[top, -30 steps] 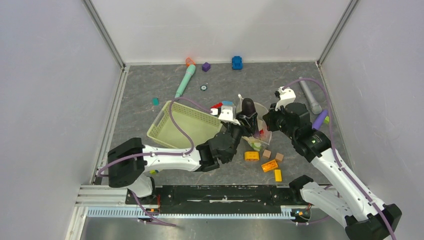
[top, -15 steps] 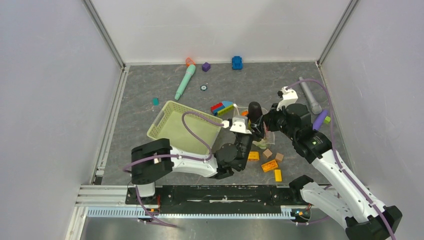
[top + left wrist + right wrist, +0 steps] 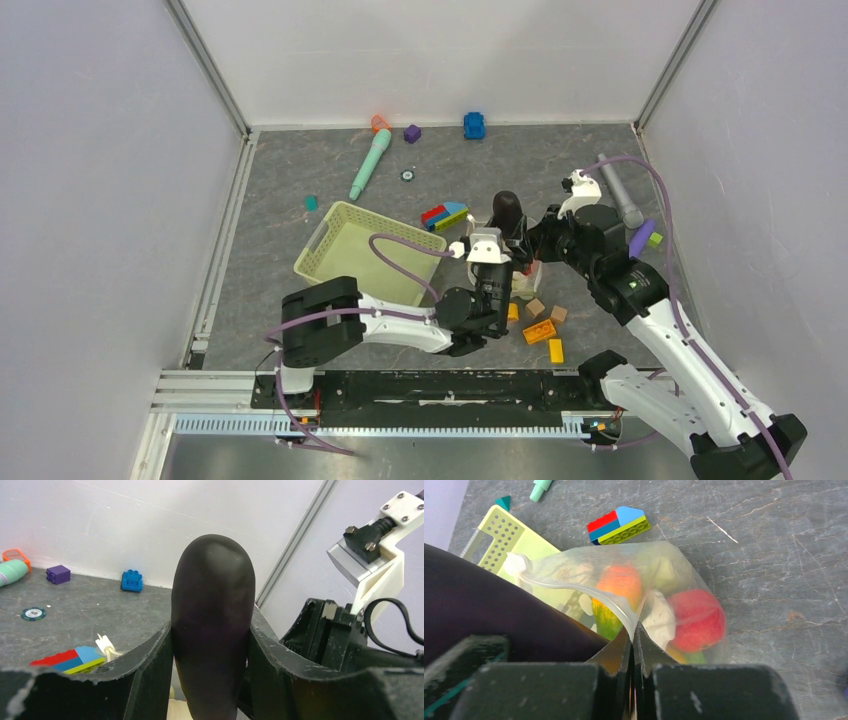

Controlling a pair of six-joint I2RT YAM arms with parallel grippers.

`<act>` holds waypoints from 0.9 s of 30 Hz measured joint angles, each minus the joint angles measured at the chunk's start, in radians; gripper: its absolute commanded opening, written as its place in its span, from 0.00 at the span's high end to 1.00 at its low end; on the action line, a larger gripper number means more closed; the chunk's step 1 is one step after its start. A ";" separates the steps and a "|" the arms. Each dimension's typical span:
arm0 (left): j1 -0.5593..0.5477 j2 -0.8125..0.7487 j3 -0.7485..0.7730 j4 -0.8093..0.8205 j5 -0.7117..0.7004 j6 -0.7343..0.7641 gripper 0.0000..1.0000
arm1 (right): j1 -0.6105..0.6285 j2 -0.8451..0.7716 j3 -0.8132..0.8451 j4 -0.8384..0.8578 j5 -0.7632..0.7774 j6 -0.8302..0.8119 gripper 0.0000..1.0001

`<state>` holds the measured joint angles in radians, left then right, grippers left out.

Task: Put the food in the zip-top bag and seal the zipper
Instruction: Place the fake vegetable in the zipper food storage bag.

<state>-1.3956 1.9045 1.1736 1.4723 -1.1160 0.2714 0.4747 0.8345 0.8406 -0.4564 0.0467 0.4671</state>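
One eggplant (image 3: 212, 580) stands upright, clamped in my left gripper (image 3: 210, 630), beside the one zip-top bag (image 3: 659, 560), at 3 o'clock from the basket (image 3: 365, 250). My right gripper (image 3: 632, 635) pinches its zipper (image 3: 574, 587). Inside I count one tomato (image 3: 696, 617) and one mango (image 3: 616, 587).

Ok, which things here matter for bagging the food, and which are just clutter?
Job: eggplant in the left jaws; zip-top bag, pinched at the zipper by the right jaws; tomato and mango inside.
Clutter: basket, teal marker, orange block, blue brick, purple cube.
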 measured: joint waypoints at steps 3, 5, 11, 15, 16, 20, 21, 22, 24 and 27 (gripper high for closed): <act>-0.003 -0.002 -0.038 0.018 0.000 -0.023 0.86 | 0.000 -0.003 0.005 -0.002 -0.014 0.027 0.95; -0.007 -0.002 -0.075 0.021 -0.005 -0.042 0.83 | 0.001 -0.006 0.005 -0.002 -0.021 0.041 0.94; -0.057 -0.003 -0.159 0.025 -0.045 -0.085 0.63 | 0.001 -0.013 0.005 -0.002 -0.029 0.063 0.93; -0.108 -0.003 -0.179 0.025 -0.072 -0.096 0.38 | 0.001 -0.014 0.005 0.000 -0.032 0.064 0.92; -0.118 -0.003 -0.179 0.026 -0.084 -0.095 0.27 | 0.001 -0.014 0.005 0.000 -0.033 0.064 0.91; -0.147 -0.003 -0.175 0.026 -0.121 -0.077 0.00 | 0.001 -0.014 0.006 0.000 -0.042 0.060 0.91; -0.153 -0.003 -0.172 0.026 -0.133 -0.069 0.00 | 0.001 -0.014 0.007 0.000 -0.047 0.059 0.91; -0.158 -0.004 -0.172 0.027 -0.145 -0.064 0.00 | 0.001 -0.013 0.008 0.000 -0.048 0.058 0.91; -0.167 -0.008 -0.172 0.026 -0.164 -0.054 0.00 | 0.001 -0.013 0.008 0.000 -0.051 0.055 0.91; -0.177 -0.022 -0.173 0.027 -0.180 -0.034 0.00 | 0.001 -0.008 0.008 0.001 -0.056 0.051 0.90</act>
<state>-1.5723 1.8824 1.0008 1.4990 -1.2957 0.2375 0.4759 0.8261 0.8490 -0.4553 -0.0097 0.5179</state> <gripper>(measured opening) 0.993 0.094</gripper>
